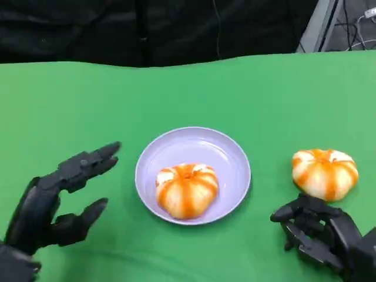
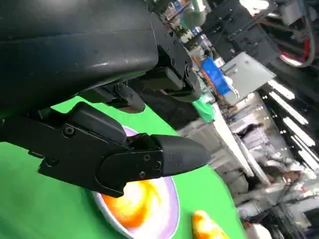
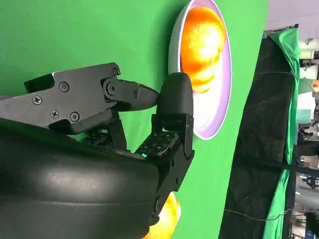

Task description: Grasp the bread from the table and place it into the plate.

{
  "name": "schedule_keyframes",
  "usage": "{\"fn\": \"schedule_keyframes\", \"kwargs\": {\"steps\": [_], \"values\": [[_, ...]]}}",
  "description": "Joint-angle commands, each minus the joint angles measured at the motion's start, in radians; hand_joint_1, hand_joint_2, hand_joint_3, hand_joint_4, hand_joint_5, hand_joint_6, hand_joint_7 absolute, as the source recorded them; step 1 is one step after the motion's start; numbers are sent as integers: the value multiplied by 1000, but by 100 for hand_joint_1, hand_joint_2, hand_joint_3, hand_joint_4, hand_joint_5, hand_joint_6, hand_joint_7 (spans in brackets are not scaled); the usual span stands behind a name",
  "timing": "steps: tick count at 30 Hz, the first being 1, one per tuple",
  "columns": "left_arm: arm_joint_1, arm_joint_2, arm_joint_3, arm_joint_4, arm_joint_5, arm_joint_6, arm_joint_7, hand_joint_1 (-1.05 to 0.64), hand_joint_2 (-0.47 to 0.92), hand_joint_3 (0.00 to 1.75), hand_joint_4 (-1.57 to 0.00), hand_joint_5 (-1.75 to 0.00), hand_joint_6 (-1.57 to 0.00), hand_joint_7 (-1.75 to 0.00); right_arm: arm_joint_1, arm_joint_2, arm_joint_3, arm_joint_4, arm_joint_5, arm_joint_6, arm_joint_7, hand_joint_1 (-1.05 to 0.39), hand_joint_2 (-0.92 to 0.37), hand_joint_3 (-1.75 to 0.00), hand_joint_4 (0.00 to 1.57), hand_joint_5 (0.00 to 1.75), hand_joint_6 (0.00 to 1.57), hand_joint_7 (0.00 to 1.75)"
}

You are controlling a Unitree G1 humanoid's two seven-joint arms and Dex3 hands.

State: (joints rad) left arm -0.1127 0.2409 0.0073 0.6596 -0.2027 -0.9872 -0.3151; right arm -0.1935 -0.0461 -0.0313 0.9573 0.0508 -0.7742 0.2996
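Presumably soft and light, the bread roll (image 1: 325,173) on the surface (image 1: 70,100) wants a gentle side grasp; right hand (image 1: 322,232) empty, fingers (image 1: 292,212) curled closed.

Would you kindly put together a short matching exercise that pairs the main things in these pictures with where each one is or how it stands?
Things:
1. bread in the plate
2. bread on the table
3. left robot hand
4. right robot hand

Places or states:
A. fingers spread, holding nothing, left of the plate
B. on the green cloth, right of the plate
C. just in front of the loose bread, holding nothing
D. inside the lavender plate

Pairs: 1-D, 2-B, 3-A, 4-C
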Motion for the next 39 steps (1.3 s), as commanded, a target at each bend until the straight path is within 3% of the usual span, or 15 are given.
{"fn": "schedule_keyframes", "kwargs": {"steps": [1, 7, 18, 24, 33, 34, 35, 37, 39], "values": [[43, -19, 94, 96, -217, 5, -187, -66, 92, 54, -74, -5, -61, -3, 22, -15, -5, 7, -3, 22, 3, -26, -92, -46, 64, 173, 76, 102], [35, -45, 192, 155, -312, 60, -333, -67, 92, 49, -81, -5, -63, -2, 22, -17, -4, 4, -7, 22, -3, -26, -92, -45, 65, 174, 77, 102], [23, -71, 270, 159, -306, 120, -387, -66, 92, 45, -85, -5, -63, -1, 21, -17, -7, 3, -1, 28, 4, -26, -92, -46, 65, 175, 77, 101], [1, -78, 319, 224, -339, 228, -451, -37, 92, 33, -87, -3, -65, -1, 17, -22, -11, 12, 2, 24, 10, -25, -92, -46, 65, 175, 77, 101], [-19, -89, 354, 254, -320, 240, -463, -32, 92, 29, -88, -2, -66, -1, 16, -21, -13, 13, 6, 26, 16, -26, -92, -46, 65, 174, 78, 101], [-25, -90, 357, 265, -316, 247, -455, -2, 85, 56, -94, -3, -73, -2, 15, -21, -14, 12, 9, 29, 21, -26, -92, -46, 65, 175, 78, 101], [-30, -91, 359, 273, -312, 252, -449, 8, 77, 75, -97, -2, -77, -1, 15, -20, -15, 12, 12, 30, 24, -26, -92, -46, 65, 175, 78, 101], [-33, -95, 361, 277, -299, 249, -440, 17, 70, 93, -100, -2, -80, -1, 15, -20, -16, 12, 10, 30, 24, -27, -92, -46, 65, 175, 78, 101], [-34, -96, 359, 283, -277, 235, -423, 20, 70, 97, -102, -2, -81, -1, 15, -21, -16, 12, 4, 28, 19, -27, -92, -45, 66, 175, 78, 101]]}}
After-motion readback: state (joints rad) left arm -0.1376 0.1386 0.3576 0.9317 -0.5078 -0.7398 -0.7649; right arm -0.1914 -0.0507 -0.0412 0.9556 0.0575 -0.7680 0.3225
